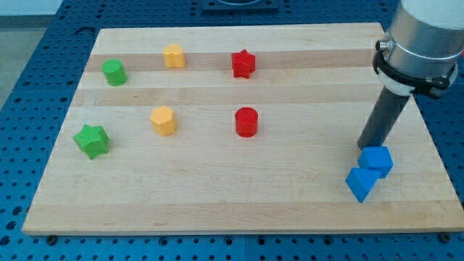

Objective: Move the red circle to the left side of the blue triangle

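Observation:
The red circle (pixel 246 122) stands near the middle of the wooden board (pixel 217 188). The blue triangle (pixel 360 184) lies at the view's lower right, touching a blue cube (pixel 377 160) just above and right of it. My tip (pixel 365 144) is down on the board at the blue cube's upper left edge, far to the right of the red circle. The rod rises to the grey arm body at the view's top right.
A red star (pixel 243 64) sits above the red circle. A yellow block (pixel 174 55) and a yellow hexagon (pixel 164 120) lie left of centre. A green block (pixel 114 72) and a green star (pixel 91 141) are at the view's left.

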